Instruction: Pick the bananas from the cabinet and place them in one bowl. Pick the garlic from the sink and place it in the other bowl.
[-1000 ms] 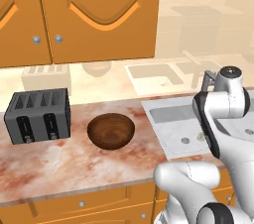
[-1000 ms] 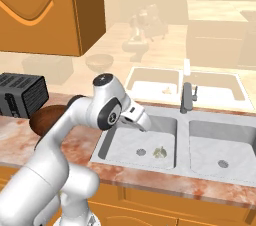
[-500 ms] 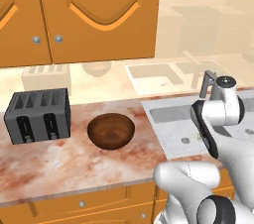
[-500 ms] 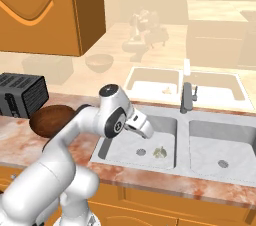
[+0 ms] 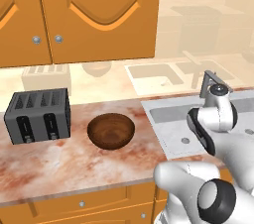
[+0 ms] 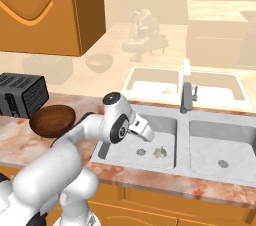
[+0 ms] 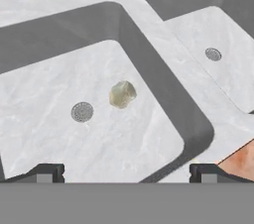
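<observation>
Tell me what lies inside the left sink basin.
The garlic lies on the basin floor beside the round drain; the open gripper is above. The basin's near corner is cut off from view.

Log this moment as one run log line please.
phase: reaching for garlic | hand: open, above left basin of sink | garlic: beside drain, untouched | brown bowl: empty on counter

Garlic [image 7: 122, 94] (pale cream lump) lies in sink [image 7: 163, 82] left basin, beside round drain [image 7: 82, 112].
</observation>
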Tool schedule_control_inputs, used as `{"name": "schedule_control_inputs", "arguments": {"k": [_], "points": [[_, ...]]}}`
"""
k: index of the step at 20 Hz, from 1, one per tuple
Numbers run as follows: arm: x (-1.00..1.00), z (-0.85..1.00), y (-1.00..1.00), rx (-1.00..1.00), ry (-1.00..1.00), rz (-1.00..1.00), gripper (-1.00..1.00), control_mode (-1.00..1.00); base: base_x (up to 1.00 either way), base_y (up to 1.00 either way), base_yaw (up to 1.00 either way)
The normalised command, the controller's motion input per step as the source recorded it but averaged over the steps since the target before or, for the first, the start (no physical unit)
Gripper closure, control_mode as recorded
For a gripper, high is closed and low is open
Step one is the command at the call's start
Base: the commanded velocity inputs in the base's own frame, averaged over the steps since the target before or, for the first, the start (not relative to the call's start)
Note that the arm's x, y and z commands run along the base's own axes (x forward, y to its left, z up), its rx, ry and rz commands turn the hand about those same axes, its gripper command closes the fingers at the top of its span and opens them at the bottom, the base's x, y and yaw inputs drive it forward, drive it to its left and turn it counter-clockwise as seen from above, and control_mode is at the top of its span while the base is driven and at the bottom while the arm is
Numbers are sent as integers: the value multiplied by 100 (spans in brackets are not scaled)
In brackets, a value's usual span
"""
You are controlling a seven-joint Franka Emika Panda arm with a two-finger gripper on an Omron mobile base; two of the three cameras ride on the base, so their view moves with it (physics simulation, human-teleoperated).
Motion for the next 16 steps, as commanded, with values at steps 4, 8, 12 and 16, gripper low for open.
{"name": "schedule_control_inputs", "arguments": {"k": [4,8,12,16], "points": [[21,-23,-11,0,0,0,-100,-100,0,0,0],[12,-12,-6,0,0,0,-100,-100,0,0,0],[15,-25,-7,0,0,0,-100,-100,0,0,0],[11,-18,-10,0,0,0,-100,-100,0,0,0]]}}
